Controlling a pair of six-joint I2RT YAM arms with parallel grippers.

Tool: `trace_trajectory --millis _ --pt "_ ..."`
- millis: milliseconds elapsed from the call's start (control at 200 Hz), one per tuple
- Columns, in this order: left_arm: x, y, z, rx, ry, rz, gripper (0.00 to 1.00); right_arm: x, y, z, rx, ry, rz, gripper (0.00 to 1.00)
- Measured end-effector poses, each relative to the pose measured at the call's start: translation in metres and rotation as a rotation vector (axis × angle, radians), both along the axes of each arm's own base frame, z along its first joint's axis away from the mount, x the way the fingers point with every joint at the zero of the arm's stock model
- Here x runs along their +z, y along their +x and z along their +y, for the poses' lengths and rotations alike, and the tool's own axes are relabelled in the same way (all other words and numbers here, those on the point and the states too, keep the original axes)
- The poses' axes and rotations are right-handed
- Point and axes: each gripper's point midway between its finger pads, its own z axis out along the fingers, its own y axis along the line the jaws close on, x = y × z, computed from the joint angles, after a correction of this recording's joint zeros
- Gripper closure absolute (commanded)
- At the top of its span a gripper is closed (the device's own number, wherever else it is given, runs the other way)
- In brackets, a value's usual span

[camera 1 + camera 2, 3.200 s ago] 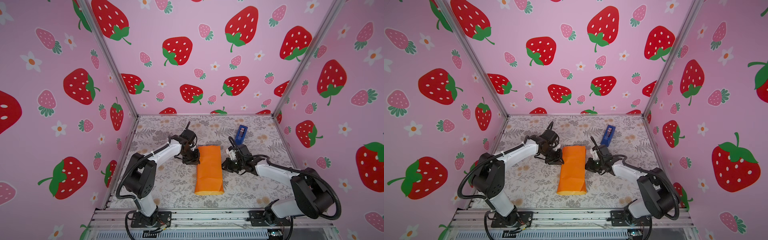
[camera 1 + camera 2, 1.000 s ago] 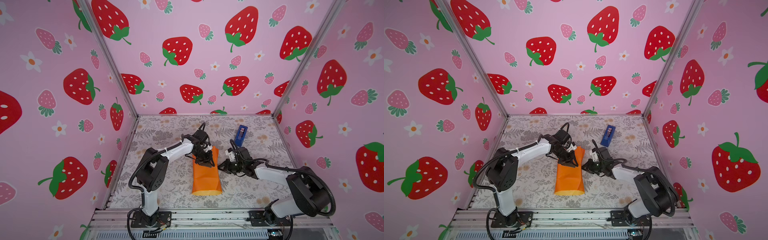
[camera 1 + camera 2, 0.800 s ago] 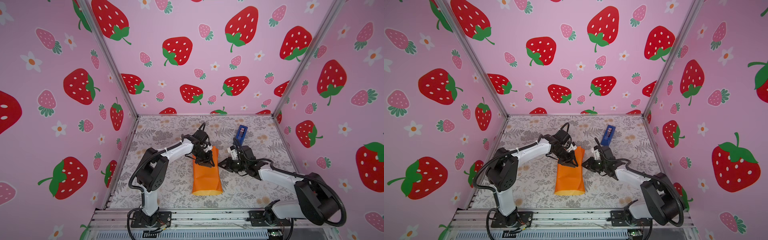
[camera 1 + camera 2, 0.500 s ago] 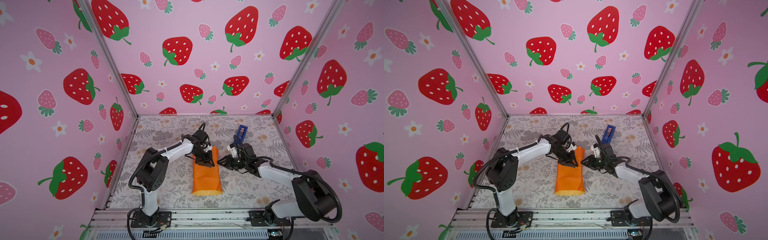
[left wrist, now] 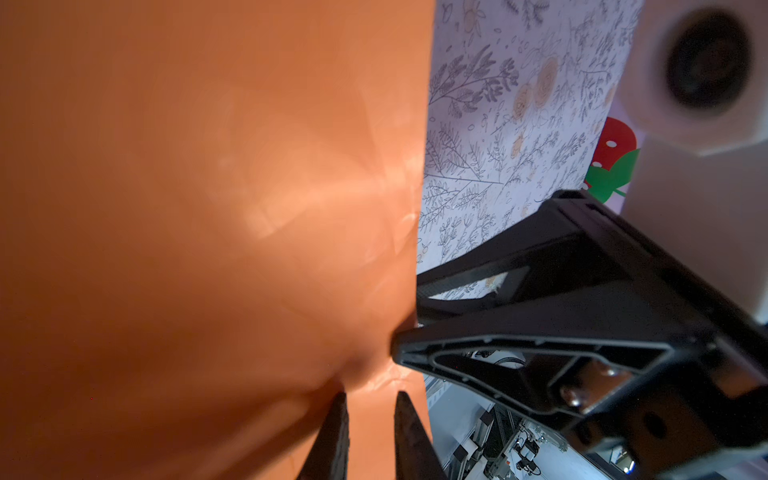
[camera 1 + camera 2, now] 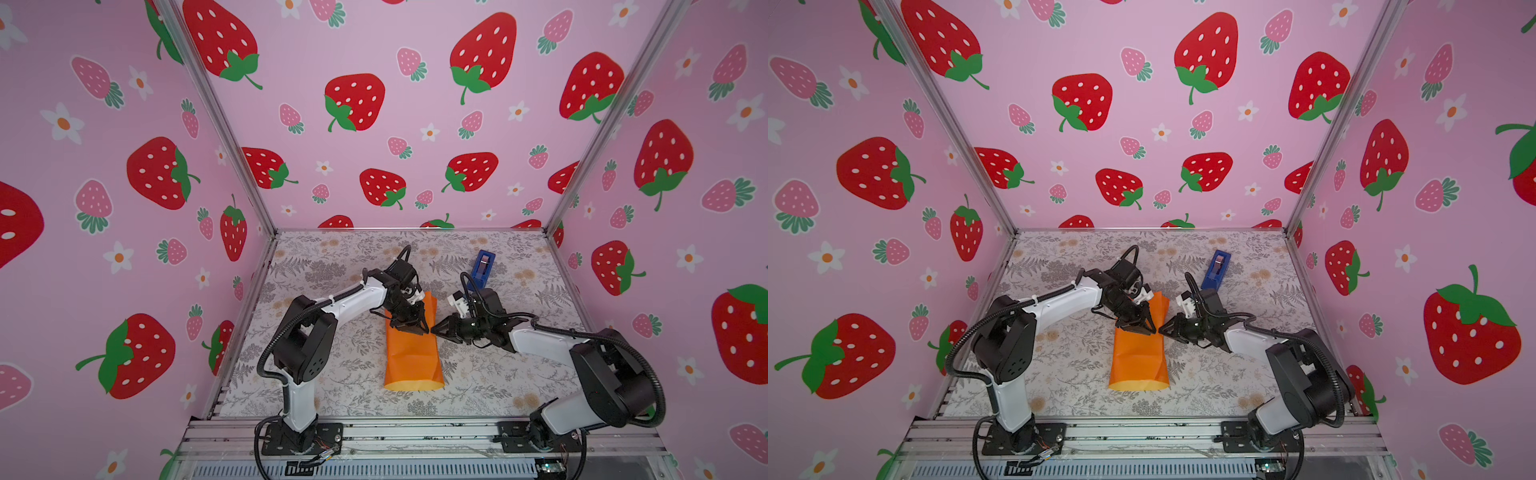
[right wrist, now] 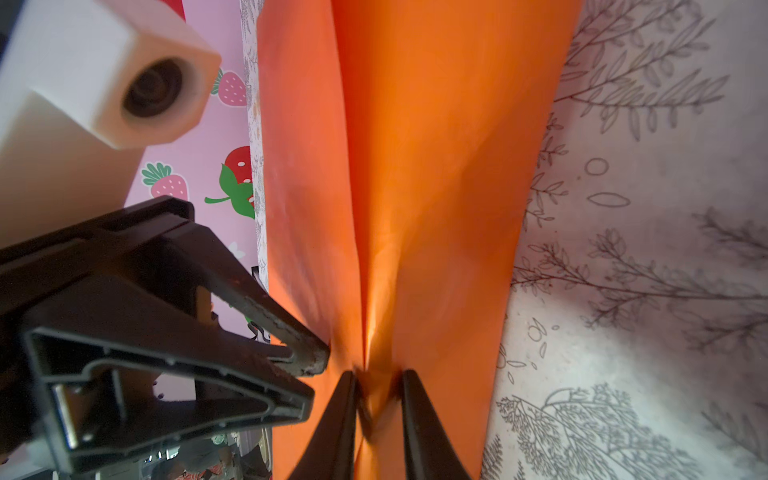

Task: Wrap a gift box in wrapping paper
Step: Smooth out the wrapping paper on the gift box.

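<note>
Pink walls (image 6: 415, 124) printed with red strawberries and white flowers are closing in three sides of the cell. A grey floral cloth (image 6: 332, 257) is covering the table, with a metal rail (image 6: 415, 432) running along the front edge. From the left, the left arm (image 6: 353, 299) is reaching across toward the middle of the cloth. The left gripper (image 6: 417, 326) is pointing down onto the wrapping paper (image 6: 411, 361). In the left wrist view its fingers (image 5: 336, 428) are standing close together, pinching a puckered bit of the orange sheet between them. The paper is lying in the middle of the table as a long folded sleeve. Its near end is gaping toward the rail and its far end is rising in a peak just beside the left wrist. The gift box is hidden in every view. Just right of the paper's right edge, the right gripper (image 6: 436, 330) is nosing in, almost touching the left one. In the right wrist view its fingers (image 7: 415, 415) are standing slightly apart around a raised crease of the paper. Farther right and back, a blue tape dispenser (image 6: 482, 266) is standing on the cloth, well apart from the paper. The right arm (image 6: 540, 340) is stretching in from the front right corner.
</note>
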Motion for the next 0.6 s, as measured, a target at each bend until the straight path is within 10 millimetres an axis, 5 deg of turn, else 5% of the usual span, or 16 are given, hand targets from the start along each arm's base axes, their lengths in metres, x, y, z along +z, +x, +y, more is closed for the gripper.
trace_trajectory --millis 115,310,600 --pt "0.0 0.0 0.0 -0.003 0.0 -0.002 0.77 0.0 0.0 0.002 0.006 -0.001 -0.005 0.72" --pt "0.001 0.0 0.001 -0.01 0.003 -0.005 0.76 0.002 0.001 0.003 0.003 -0.001 -0.012 0.91" --pt "0.013 0.006 0.011 0.005 0.067 -0.064 0.53 0.006 0.0 0.01 0.003 0.006 -0.017 1.0"
